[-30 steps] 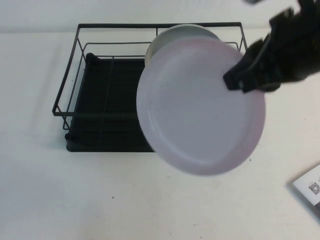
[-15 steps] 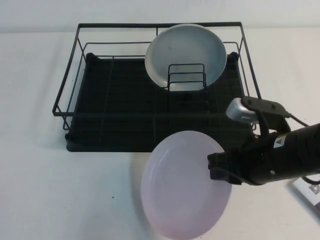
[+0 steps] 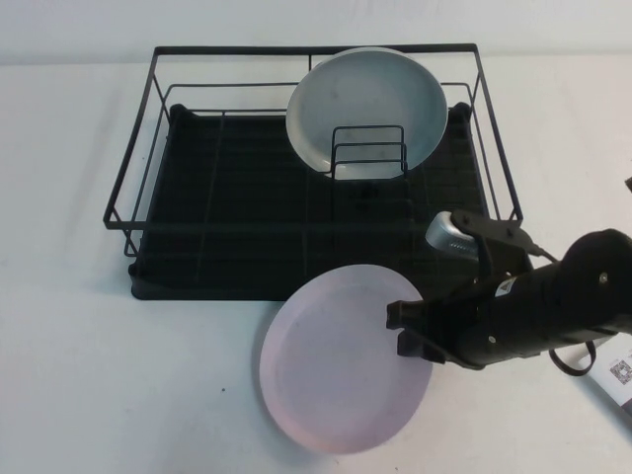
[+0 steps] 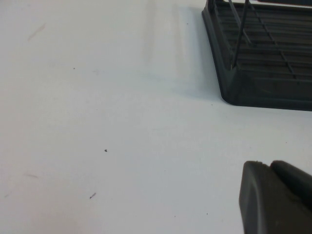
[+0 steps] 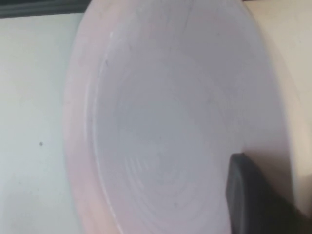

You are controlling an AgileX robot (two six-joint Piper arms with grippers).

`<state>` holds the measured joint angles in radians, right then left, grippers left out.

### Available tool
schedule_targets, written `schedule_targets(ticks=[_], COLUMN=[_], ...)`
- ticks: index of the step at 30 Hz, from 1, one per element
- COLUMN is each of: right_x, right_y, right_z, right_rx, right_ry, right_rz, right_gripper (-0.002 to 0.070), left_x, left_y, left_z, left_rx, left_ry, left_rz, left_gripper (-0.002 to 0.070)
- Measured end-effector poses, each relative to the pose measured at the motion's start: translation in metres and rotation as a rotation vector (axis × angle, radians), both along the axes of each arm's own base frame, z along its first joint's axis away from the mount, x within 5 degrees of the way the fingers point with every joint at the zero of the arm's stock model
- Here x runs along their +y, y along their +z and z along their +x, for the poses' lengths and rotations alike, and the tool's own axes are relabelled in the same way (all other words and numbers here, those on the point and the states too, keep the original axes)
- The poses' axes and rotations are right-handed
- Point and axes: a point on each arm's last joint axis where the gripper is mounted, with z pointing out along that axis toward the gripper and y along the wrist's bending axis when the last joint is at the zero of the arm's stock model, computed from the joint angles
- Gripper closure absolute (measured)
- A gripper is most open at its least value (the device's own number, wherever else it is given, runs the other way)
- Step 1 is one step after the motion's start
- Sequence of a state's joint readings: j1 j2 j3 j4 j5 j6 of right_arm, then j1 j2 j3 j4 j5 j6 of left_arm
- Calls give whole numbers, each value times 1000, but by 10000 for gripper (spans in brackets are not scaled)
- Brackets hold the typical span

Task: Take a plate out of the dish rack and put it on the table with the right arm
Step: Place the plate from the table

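The pale pink plate point(image 3: 336, 363) is out of the dish rack point(image 3: 197, 212) and hangs low over the off-white table point(image 3: 118, 385), just in front of the rack's front right part, slightly tilted. My right gripper point(image 3: 407, 331) is shut on the plate's right rim. In the right wrist view the plate point(image 5: 170, 122) fills the picture with one black finger point(image 5: 251, 195) on its rim. I cannot tell if the plate touches the table. My left gripper point(image 4: 269, 168) is shut and empty, low over the table near the rack's corner point(image 4: 258, 87).
A grey-blue plate point(image 3: 365, 99) leans upright at the rack's back right, behind a small wire holder point(image 3: 367, 153). A printed sheet point(image 3: 620, 373) lies at the table's right edge. Bare table lies left of and in front of the rack.
The right arm has carried the pink plate from high above the rack down to its front, and in the last half second lower and a little to the left.
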<state>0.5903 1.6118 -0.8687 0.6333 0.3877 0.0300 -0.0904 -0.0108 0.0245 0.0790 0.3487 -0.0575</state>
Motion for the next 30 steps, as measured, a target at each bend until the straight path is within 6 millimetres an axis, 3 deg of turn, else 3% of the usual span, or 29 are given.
schedule_targets(ticks=[4, 11, 16, 21, 26, 28, 30], right_x=[1, -2, -3, -10, -32, -40, -45], right_y=[-10, -24, -24, -18, 17, 34, 53], right_z=[4, 8, 10, 8, 4, -4, -16], right_rx=[8, -38, -82, -78, -95, -119, -140], right_ry=[0, 70, 111, 151, 151, 158, 180], right_rz=[-22, -118, -159, -193, -195, -192, -188], right_gripper=[545, 374, 325, 318, 328, 374, 479], left_x=[0, 0, 0, 0, 0, 0, 0], left_y=[0, 0, 0, 0, 0, 0, 0], left_z=[0, 0, 0, 0, 0, 0, 0], left_rx=[0, 1, 1, 1, 1, 1, 1], left_ry=[0, 0, 0, 0, 0, 0, 0], left_rz=[0, 0, 0, 0, 0, 0, 0], left_gripper=[679, 679, 679, 679, 679, 679, 679])
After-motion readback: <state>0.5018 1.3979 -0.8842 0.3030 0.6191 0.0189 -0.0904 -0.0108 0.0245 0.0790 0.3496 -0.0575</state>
